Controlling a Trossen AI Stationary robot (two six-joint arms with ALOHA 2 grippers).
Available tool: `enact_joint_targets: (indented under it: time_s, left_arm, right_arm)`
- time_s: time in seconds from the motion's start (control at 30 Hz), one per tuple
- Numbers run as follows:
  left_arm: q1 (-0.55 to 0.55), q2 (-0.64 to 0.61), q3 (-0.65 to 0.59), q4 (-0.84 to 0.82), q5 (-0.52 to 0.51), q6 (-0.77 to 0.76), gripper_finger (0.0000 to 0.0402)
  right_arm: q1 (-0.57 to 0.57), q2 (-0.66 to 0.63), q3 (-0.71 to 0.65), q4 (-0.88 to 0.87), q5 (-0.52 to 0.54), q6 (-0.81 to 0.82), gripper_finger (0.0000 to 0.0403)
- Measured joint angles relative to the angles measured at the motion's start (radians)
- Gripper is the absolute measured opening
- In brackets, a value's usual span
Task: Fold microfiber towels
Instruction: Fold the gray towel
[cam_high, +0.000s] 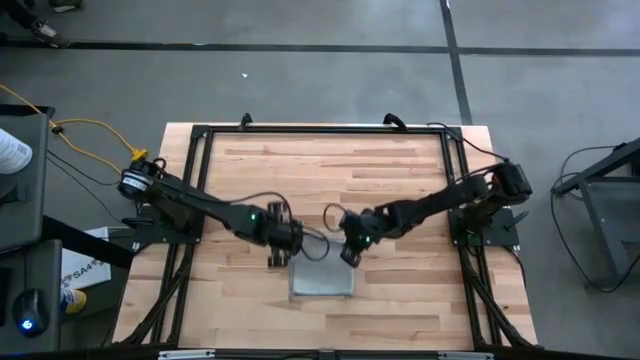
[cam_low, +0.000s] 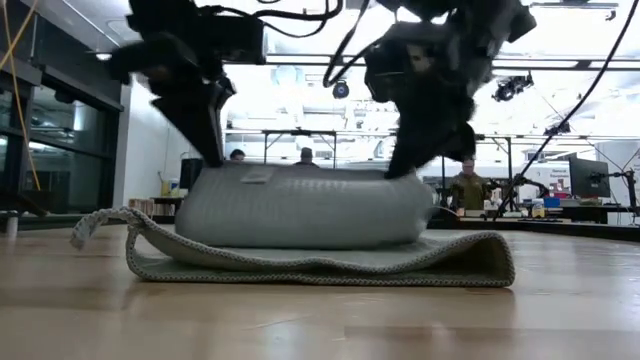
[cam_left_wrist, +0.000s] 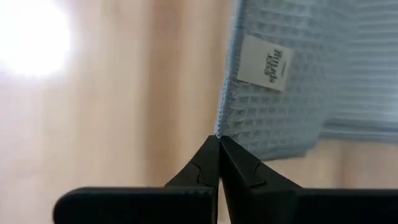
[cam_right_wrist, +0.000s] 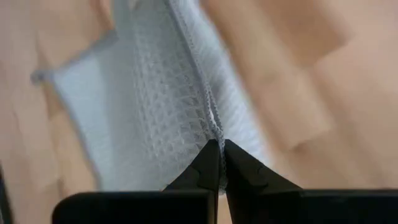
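Grey-blue microfiber towel half folded, left gripper and right gripper jaws pinching its edge

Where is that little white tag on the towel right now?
The white tag sits near the towel corner pinched by the left gripper; in the low view it lies on the lifted fold's top, toward the left.

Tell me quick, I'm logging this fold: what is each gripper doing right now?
Left gripper: closed, pinching the towel at its edge near the white tag.
Right gripper: closed on the towel's other edge.
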Motion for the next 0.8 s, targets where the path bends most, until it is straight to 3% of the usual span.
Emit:
enact_joint_targets:
  time_s: [0.23,0.5,0.8]
  left_arm:
    - [0.114,-0.029,0.0,0.011,-0.179,0.136,0.0]
    - [0.243,-0.032,0.001,0.022,-0.196,0.204,0.0]
    - [0.308,-0.032,0.001,0.081,-0.203,0.293,0.0]
  right_arm:
    - [-0.147,-0.066,-0.001,-0.065,0.083,-0.152,0.0004]
    - [-0.296,-0.111,0.003,-0.037,0.093,-0.289,0.0004]
    - [-0.367,-0.117,0.002,-0.024,0.095,-0.377,0.0004]
